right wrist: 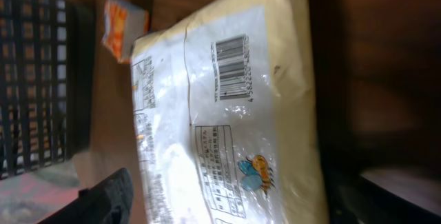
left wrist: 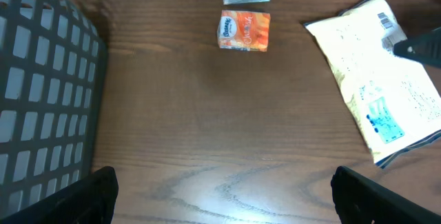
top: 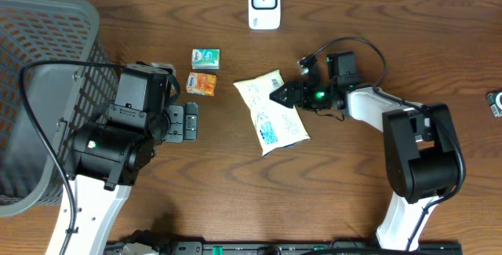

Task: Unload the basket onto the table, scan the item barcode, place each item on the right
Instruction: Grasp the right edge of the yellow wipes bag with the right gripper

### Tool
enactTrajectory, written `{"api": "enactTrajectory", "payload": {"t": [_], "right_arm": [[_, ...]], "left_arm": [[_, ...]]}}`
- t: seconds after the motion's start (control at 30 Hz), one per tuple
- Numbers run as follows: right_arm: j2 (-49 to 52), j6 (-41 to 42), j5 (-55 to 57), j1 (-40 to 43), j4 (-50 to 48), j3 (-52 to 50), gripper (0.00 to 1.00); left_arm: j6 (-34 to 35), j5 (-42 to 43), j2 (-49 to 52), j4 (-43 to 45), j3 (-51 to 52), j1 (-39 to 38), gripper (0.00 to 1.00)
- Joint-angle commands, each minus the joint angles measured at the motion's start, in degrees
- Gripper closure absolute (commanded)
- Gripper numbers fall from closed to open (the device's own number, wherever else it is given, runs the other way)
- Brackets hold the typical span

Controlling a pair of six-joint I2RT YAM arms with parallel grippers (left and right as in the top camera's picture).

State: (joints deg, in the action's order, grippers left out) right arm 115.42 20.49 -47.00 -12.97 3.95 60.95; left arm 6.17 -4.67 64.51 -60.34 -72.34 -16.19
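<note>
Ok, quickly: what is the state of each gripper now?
Left gripper: open, holding nothing.
Right gripper: open, over the white bag, not gripping it.

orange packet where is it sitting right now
In the overhead view the orange packet lies left of centre on the table, just below the green packet and left of the white bag.

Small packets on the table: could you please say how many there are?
2: the green packet lies farther from the robot; the orange packet sits close beside it, left of the white bag. The basket could hide more.
</note>
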Motion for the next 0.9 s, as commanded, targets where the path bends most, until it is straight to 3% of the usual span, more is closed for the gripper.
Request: {"api": "enactTrajectory", "payload": {"t": [0.0,0.13,0.87], "right_arm": [[3.7,2.2,3.3,-1.1,1.4,-1.8,0.24],[3.7,2.2,3.4,-0.7,1.4,-1.8,0.30],[3.7,2.0,3.4,0.4,2.1,-1.8,0.31]], "left_arm": [[-0.1,-0.3,0.2,-0.3,-0.7,0.0,0.02],[-0.1,-0.3,0.2,-0.3,-0.7,0.0,0.02],[-0.1,-0.3,0.2,-0.3,-0.7,0.0,0.02]]}}
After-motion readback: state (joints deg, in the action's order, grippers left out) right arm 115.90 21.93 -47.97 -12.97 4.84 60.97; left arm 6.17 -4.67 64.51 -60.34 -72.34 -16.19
